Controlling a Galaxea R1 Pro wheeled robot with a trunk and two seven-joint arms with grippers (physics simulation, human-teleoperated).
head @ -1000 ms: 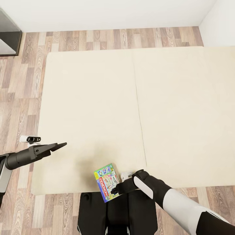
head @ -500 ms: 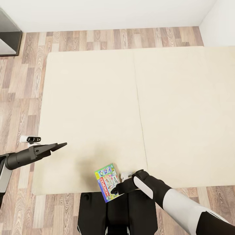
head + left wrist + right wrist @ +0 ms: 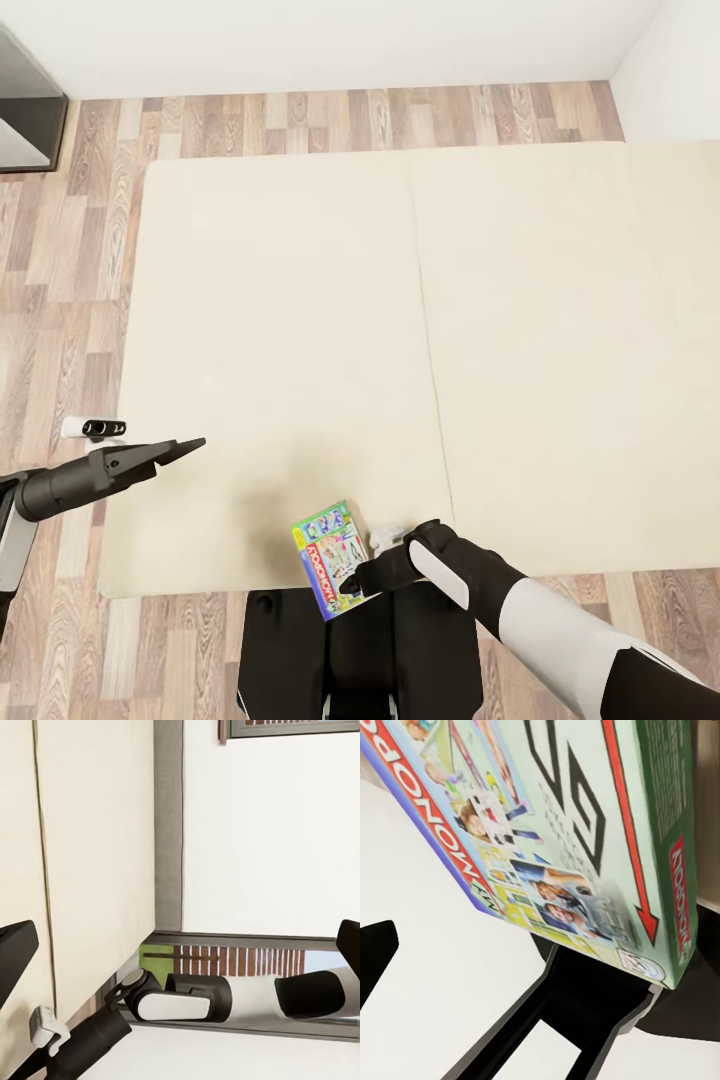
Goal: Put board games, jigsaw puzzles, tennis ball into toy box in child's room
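Note:
A white-green board game box with a red MONOPOLY banner (image 3: pixel 330 558) hangs at the near edge of the bed (image 3: pixel 280 300), partly over my base. My right gripper (image 3: pixel 352 580) is open at its lower right corner. In the right wrist view the box (image 3: pixel 555 832) is tilted and very close, with one black finger (image 3: pixel 375 952) beside it. My left gripper (image 3: pixel 190 443) hovers over the bed's near left part, away from the box, and its fingers stand wide apart and empty (image 3: pixel 180 945). The beige mattress carries nothing else. The table and toy box are out of view.
Wood-plank floor (image 3: pixel 60 300) runs along the bed's left and far sides. A dark grey cabinet (image 3: pixel 25 110) stands at the far left against the white wall (image 3: pixel 350 40). The bed's grey padded frame (image 3: pixel 169 825) appears in the left wrist view.
The Monopoly box has shifted slightly to the right, while my right gripper has stayed still. The left arm has not moved.

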